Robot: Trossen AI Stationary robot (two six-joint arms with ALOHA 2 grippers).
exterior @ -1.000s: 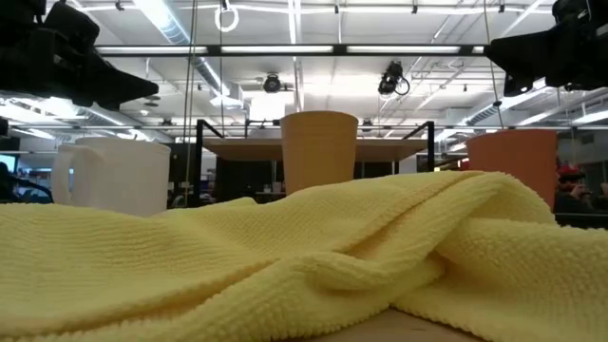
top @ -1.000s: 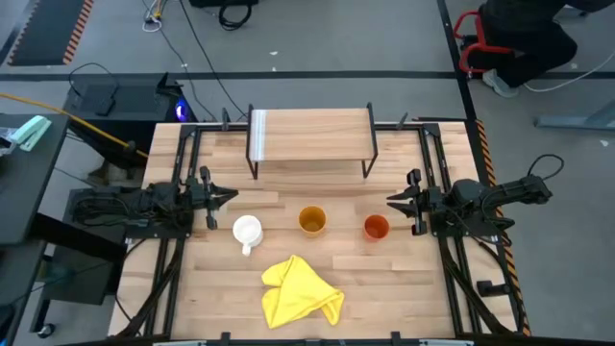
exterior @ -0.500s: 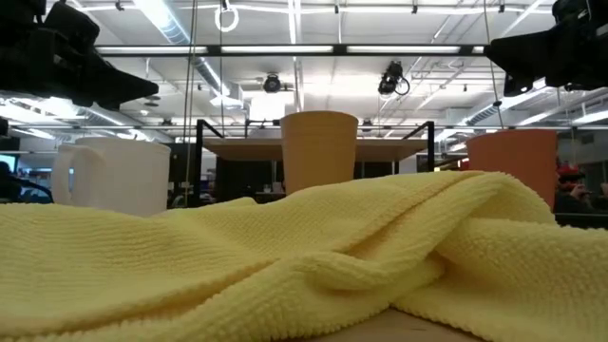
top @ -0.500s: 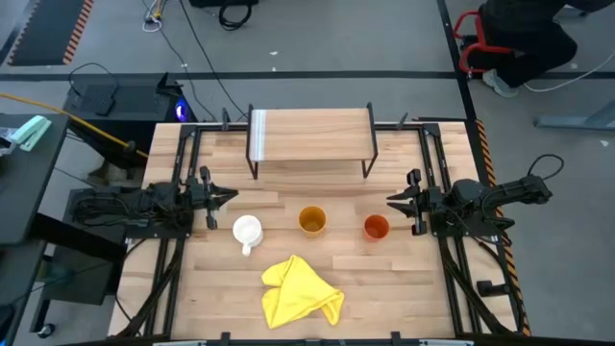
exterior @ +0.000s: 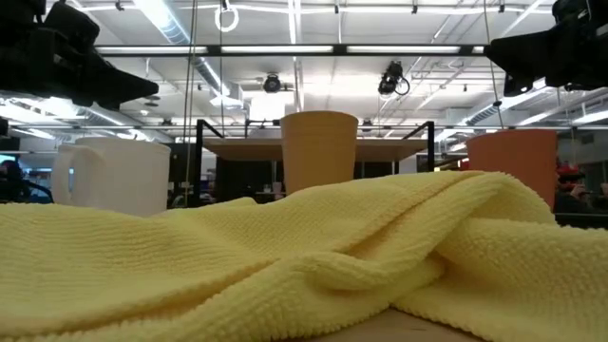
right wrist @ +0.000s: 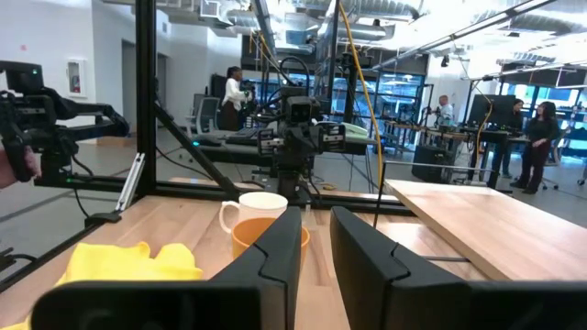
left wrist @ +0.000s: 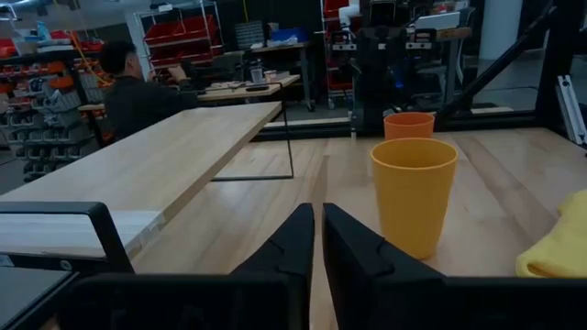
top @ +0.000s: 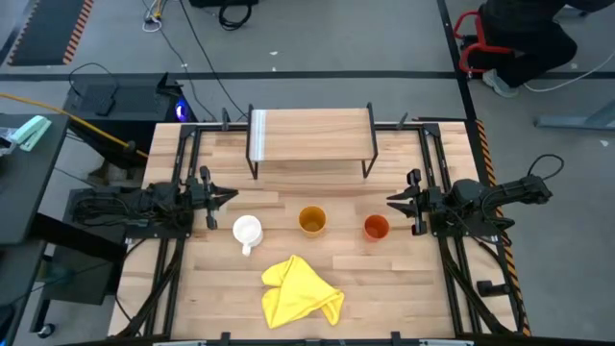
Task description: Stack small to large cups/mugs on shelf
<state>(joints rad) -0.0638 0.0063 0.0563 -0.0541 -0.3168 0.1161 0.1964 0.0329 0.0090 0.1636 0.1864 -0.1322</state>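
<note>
Three vessels stand upright in a row on the tabletop: a white mug [top: 247, 231] with a handle, a yellow-orange cup [top: 311, 220] and a smaller red-orange cup [top: 376, 227]. The light-wood shelf [top: 309, 135] stands on thin black legs behind them, nothing on it. My left gripper [top: 228, 197] hovers shut just left of the mug, pointing right; its wrist view [left wrist: 318, 225] shows the yellow-orange cup [left wrist: 413, 192] and the red-orange cup [left wrist: 408, 124]. My right gripper [top: 392, 202] hovers just right of the red-orange cup, pointing left, its fingers [right wrist: 316, 229] a narrow gap apart.
A crumpled yellow cloth [top: 301, 291] lies near the table's front edge, filling the foreground of the low view [exterior: 304, 256]. Black rails [top: 183, 163] run along both table sides under the arms. People sit and stand in the room beyond the table [left wrist: 138, 92].
</note>
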